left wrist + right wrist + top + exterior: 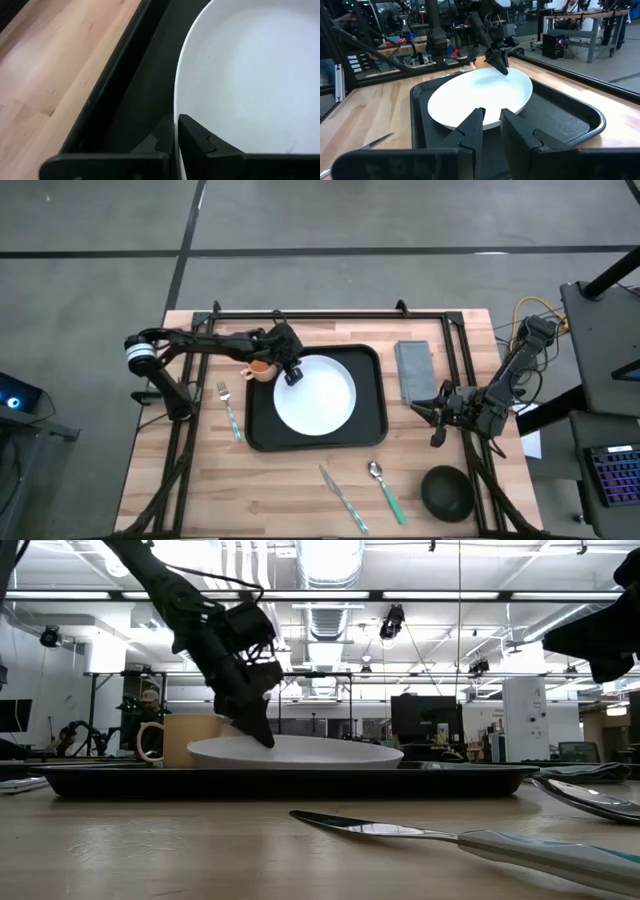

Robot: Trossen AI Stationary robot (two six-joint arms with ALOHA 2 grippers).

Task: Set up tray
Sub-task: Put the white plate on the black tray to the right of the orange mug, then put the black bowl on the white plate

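Observation:
The black tray (372, 420) lies mid-table with the white plate (318, 395) resting flat in it. An orange mug (260, 368) stands in the tray's far left corner, beside the plate. My left gripper (290, 373) is shut on the plate's far left rim, seen in the low view too (258, 725). My right gripper (432, 420) hovers open off the tray's right side, holding nothing; its fingers (490, 125) point at the tray (560, 117) and plate (475, 92). My left gripper pinches the plate's rim (176, 117) at its far left side, next to the mug. One finger (197, 137) lies on the plate's inner face and the other (159, 142) outside the rim, over the tray floor. The fingers slant down from above and the left. The plate sits on the tray.
A grey folded napkin (413, 370) lies right of the tray. A fork (230, 412) lies left of it. A knife (343, 498) and a spoon (385, 488) lie near the table's near edge, with a black bowl (447, 491) at the near right.

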